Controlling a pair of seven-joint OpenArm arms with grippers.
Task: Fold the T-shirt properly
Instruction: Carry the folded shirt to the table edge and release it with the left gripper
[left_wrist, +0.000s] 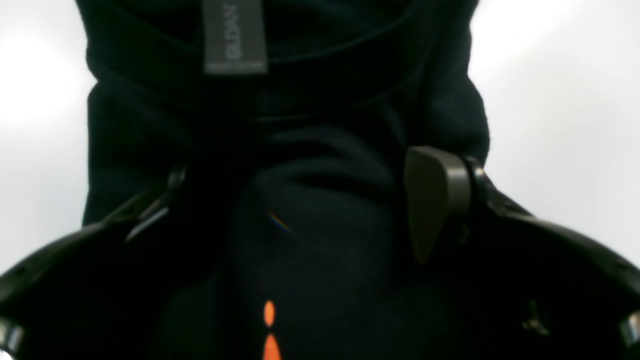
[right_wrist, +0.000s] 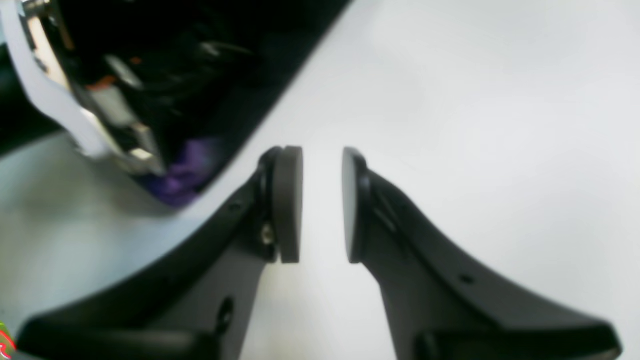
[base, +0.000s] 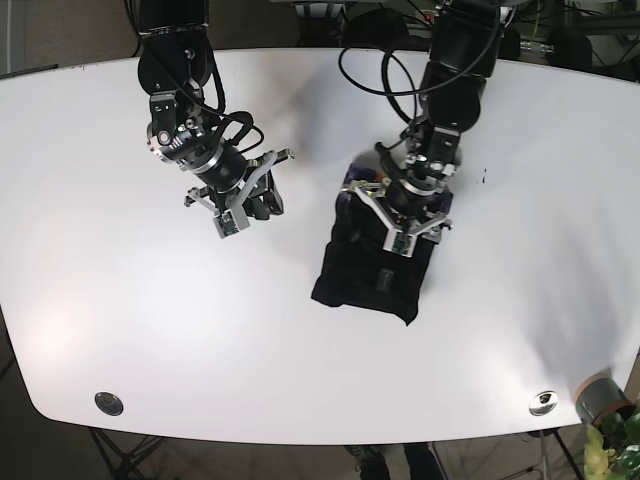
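Note:
The black T-shirt (base: 368, 275) lies folded into a small rectangle on the white table (base: 200, 330). In the left wrist view the T-shirt (left_wrist: 320, 115) fills the middle of the frame, with its grey neck label (left_wrist: 234, 37) at the top. My left gripper (base: 405, 232) is at the shirt's far edge. Its fingers are spread wide in the left wrist view (left_wrist: 300, 200), with a bulge of fabric between them, and only the right pad (left_wrist: 435, 200) shows clearly. My right gripper (base: 245, 208) hovers over bare table left of the shirt, slightly open and empty (right_wrist: 322, 205).
Two round metal inserts (base: 108, 403) (base: 543, 402) sit near the table's front edge. A pot with a plant (base: 603, 405) stands beyond the front right corner. A small purple thing (right_wrist: 185, 175) shows by the other arm, blurred.

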